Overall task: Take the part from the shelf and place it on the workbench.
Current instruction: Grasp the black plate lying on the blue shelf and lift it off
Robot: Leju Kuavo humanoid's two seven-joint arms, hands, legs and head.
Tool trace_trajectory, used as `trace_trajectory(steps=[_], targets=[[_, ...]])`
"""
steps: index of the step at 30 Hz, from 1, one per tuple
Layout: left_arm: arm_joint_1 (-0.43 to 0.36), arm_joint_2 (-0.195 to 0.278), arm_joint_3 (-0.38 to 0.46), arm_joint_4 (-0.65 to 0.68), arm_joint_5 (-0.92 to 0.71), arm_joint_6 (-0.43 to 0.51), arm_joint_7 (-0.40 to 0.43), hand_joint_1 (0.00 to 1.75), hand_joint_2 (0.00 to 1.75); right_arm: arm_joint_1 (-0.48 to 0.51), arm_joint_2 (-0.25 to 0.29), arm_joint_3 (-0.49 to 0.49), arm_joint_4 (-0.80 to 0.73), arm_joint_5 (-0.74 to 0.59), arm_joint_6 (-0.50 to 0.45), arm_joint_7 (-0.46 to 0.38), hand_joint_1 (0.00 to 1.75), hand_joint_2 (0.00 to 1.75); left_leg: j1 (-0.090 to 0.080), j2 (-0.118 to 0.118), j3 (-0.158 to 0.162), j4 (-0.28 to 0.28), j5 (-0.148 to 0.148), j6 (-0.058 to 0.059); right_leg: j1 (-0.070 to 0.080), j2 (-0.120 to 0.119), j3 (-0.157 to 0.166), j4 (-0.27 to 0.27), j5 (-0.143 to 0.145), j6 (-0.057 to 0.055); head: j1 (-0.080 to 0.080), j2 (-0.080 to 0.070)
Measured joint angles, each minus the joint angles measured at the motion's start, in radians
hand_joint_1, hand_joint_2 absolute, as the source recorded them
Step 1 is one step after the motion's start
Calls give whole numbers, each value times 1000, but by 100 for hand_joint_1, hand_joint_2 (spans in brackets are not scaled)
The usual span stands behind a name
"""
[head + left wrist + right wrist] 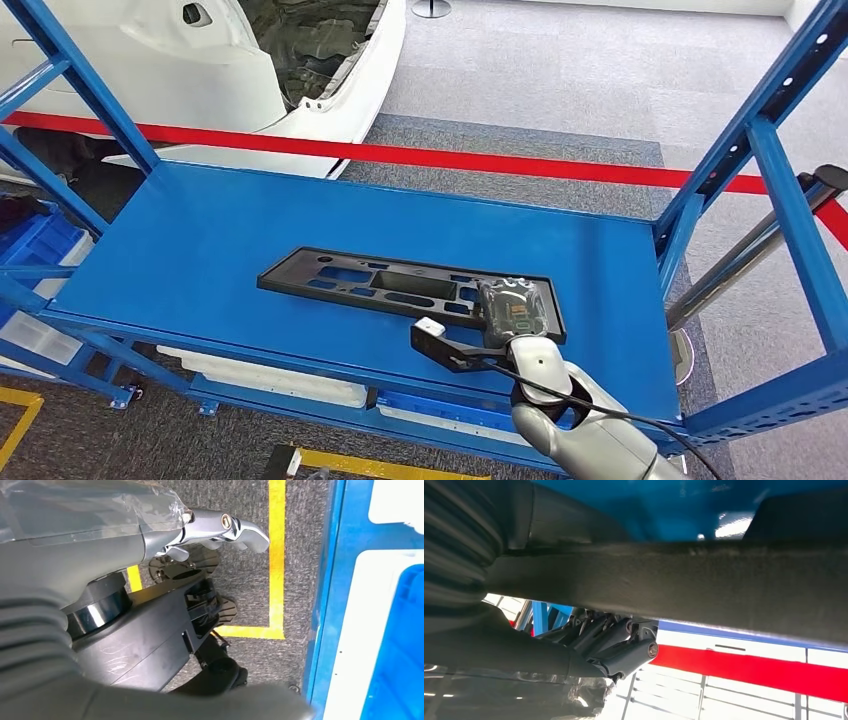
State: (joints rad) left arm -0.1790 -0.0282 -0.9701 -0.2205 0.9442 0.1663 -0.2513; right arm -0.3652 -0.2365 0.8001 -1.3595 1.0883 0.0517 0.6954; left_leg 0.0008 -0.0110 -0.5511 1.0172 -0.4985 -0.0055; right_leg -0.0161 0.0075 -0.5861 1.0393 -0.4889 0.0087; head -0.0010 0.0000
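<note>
A long flat black part (380,280) with several cut-outs lies on the blue shelf board (200,250), running from the middle toward the right. My right hand (513,312) sits on the part's right end, wrapped in clear film. In the right wrist view the part's edge (674,575) crosses as a dark bar, with the dark fingers (619,640) curled around one side of it, so the hand grips the part. My left hand (215,527) hangs over the carpet with its silver fingers loosely spread and nothing in them.
Blue shelf uprights (790,200) stand close on the right and others on the left. A red barrier tape (450,158) and a white car body (250,60) lie behind the shelf. White trays (270,370) sit on the lower level. A yellow floor line (276,555) runs beside the shelf.
</note>
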Motion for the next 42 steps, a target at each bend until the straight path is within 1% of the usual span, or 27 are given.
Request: trace_trajectory(steps=[4,18,23,31,33,35,37,38,42], targets=[[0,0,0,0,-1,11,-15,0,175,-9,0,4,7,-21,-4,0,175,175,0,0,1,0,0,0,0,0,1,0,0,0,0,0],[0,0,0,0,-1,11,-21,0,175,-15,0,11,13,-27,-14,0,175,175,0,0,2,0,0,0,0,0,2,0,0,0,0,0],[0,1,0,0,8,-3,-35,0,175,-13,-2,14,-9,12,-44,1,175,175,0,0,2,0,0,0,0,0,2,0,0,0,1,0],[1,1,0,0,11,-6,-37,0,175,-12,-3,14,-29,31,-48,1,175,175,0,0,1,0,0,0,0,0,1,0,0,0,1,0],[4,2,0,0,9,-20,-37,0,175,-10,-11,5,-95,86,-56,1,175,175,0,0,1,0,0,0,0,0,1,0,0,0,0,0],[7,5,0,0,1,-49,-27,0,175,-4,-41,-26,-257,179,-67,1,175,175,0,0,1,0,0,0,0,0,0,0,0,0,0,0],[8,7,0,0,-9,-64,-14,0,175,5,-72,-58,-394,227,-69,1,175,175,0,0,0,0,0,0,0,0,-1,0,0,0,0,0],[8,8,0,0,-12,-64,-12,0,175,12,-81,-68,-432,233,-69,1,175,175,0,0,0,0,0,0,0,0,-1,0,0,0,0,0],[7,9,0,0,-10,-56,-5,0,175,30,-96,-79,-491,240,-69,1,175,175,0,0,0,0,0,0,0,0,-1,-1,0,0,0,0]])
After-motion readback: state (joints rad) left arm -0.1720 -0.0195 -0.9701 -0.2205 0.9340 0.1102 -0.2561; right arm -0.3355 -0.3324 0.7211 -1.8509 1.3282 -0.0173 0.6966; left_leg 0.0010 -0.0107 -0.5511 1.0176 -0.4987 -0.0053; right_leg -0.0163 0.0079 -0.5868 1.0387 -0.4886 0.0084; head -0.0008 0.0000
